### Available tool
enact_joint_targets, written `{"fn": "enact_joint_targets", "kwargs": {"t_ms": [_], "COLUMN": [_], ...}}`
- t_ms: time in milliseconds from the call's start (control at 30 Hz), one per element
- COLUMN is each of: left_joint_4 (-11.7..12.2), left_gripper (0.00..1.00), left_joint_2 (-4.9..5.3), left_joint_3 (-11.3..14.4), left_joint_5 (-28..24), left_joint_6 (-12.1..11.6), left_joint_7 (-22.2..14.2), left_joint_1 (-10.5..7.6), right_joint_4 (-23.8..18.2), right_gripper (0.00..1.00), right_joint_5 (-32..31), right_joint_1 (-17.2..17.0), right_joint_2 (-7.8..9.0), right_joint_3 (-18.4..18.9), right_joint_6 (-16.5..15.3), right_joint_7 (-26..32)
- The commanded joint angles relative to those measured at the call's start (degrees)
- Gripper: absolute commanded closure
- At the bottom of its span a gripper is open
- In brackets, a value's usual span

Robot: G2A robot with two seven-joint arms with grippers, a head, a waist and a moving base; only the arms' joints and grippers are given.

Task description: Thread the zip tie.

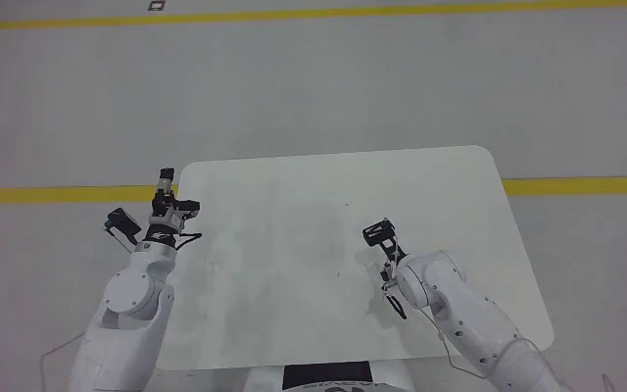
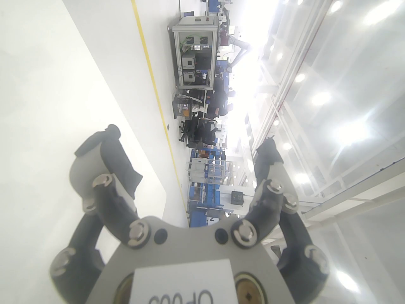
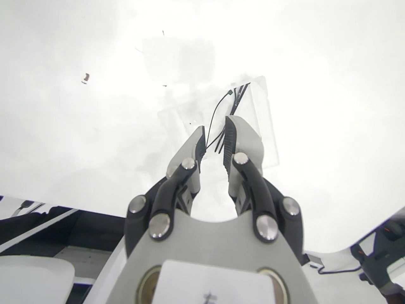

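Right gripper [image 3: 215, 123], narrowly parted above black zip ties [image 3: 238, 96], should isolate one strand before clenching; left gripper [image 2: 190, 136] spread wide, empty.

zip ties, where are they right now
In the right wrist view the zip ties lie on a clear sheet on the table, just ahead of the right gripper's jaws.
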Motion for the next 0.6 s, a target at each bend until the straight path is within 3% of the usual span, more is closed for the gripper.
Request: {"fn": "enact_joint_targets", "kwargs": {"t_ms": [0,567], "left_joint_4": [0.0,0.0], "left_gripper": [0.0,0.0], "left_joint_2": [0.0,0.0], "left_joint_3": [0.0,0.0], "left_joint_5": [0.0,0.0], "left_joint_6": [0.0,0.0], "left_joint_7": [0.0,0.0], "left_joint_1": [0.0,0.0], "right_joint_4": [0.7,5.4], "right_gripper": [0.86,0.83], "right_joint_5": [0.1,0.8], "right_joint_1": [0.2,3.0], "right_joint_2": [-0.19,-1.92], "right_joint_3": [-0.2,-2.2], "right_joint_6": [0.1,0.0], "right_joint_7": [0.0,0.3]}}
